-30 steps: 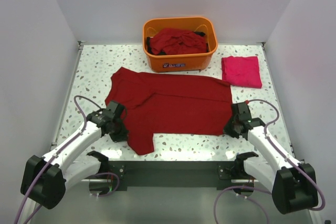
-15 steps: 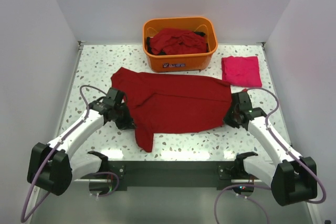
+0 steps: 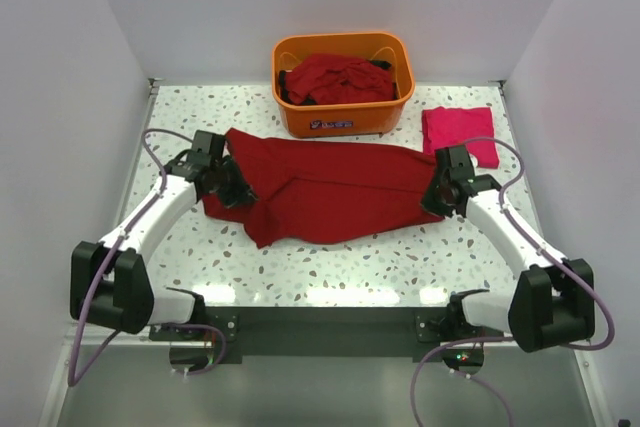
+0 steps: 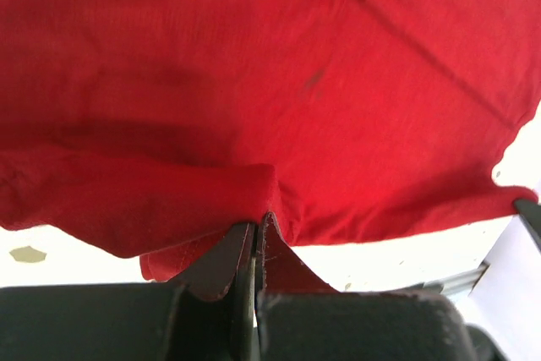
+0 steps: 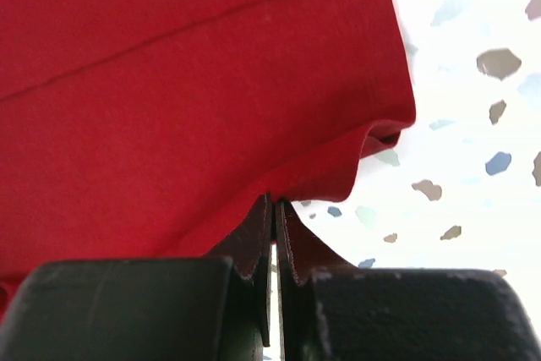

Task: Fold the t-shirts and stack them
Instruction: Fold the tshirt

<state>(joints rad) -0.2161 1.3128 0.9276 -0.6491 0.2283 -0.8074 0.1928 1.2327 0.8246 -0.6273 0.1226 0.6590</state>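
A dark red t-shirt point(image 3: 330, 192) lies across the middle of the table, its near edge lifted and folded back toward the far side. My left gripper point(image 3: 232, 187) is shut on its left edge; in the left wrist view the cloth point(image 4: 254, 82) bunches right at the closed fingertips point(image 4: 256, 227). At the shirt's right edge my right gripper point(image 3: 436, 197) is shut on the cloth point(image 5: 194, 82), pinched at its tips point(image 5: 274, 202). A folded pinkish-red t-shirt point(image 3: 460, 134) lies at the far right. More dark red t-shirts point(image 3: 338, 77) are heaped in the tub.
An orange plastic tub point(image 3: 345, 119) stands at the far middle of the speckled table point(image 3: 400, 267). White walls close in the left, right and back. Both arm bases sit at the near edge.
Both grippers have carried the shirt's near edge away from me toward the far side, folding the shirt over itself. The hanging sleeve at the near left has been drawn up.
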